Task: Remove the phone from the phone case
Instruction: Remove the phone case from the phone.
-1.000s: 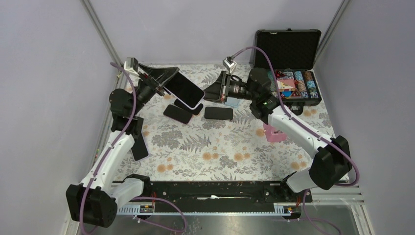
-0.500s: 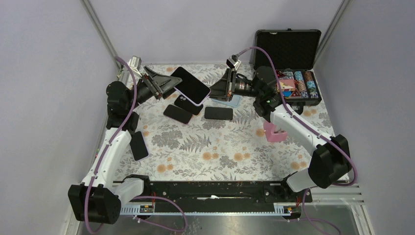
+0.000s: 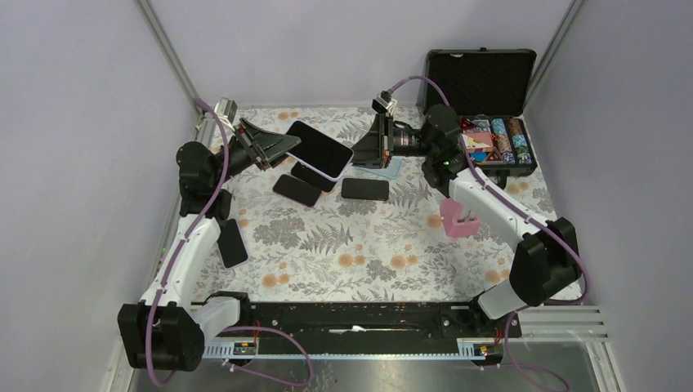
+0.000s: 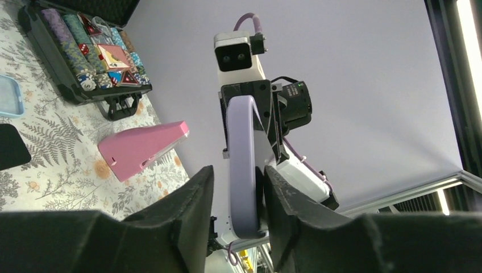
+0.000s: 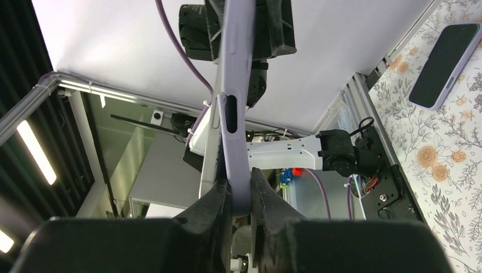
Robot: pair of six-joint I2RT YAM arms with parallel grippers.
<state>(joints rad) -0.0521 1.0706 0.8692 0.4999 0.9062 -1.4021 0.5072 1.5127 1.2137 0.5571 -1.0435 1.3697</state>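
A phone in a lilac phone case point(image 3: 319, 149) hangs in the air over the back of the table, between my two grippers. My right gripper point(image 3: 360, 152) is shut on its right end, and in the right wrist view both pads of this gripper point(image 5: 239, 182) press the case's edge point(image 5: 235, 102). My left gripper point(image 3: 285, 145) straddles the left end. In the left wrist view one finger of this gripper point(image 4: 239, 173) touches the phone's dark face. A gap shows between the other finger point(image 4: 196, 193) and the lilac case point(image 4: 244, 165).
Dark phones lie on the floral cloth point(image 3: 297, 189), point(image 3: 364, 189), point(image 3: 231, 242), with another point(image 3: 317, 177) under the held one. A light blue case point(image 3: 394, 169) lies behind, a pink stapler-like thing point(image 3: 458, 220) to the right. An open black chip case point(image 3: 490, 139) stands back right.
The held phone has shifted a little right and lies flatter. My left gripper's jaws have narrowed around its left end. My right gripper stays shut on the other end.
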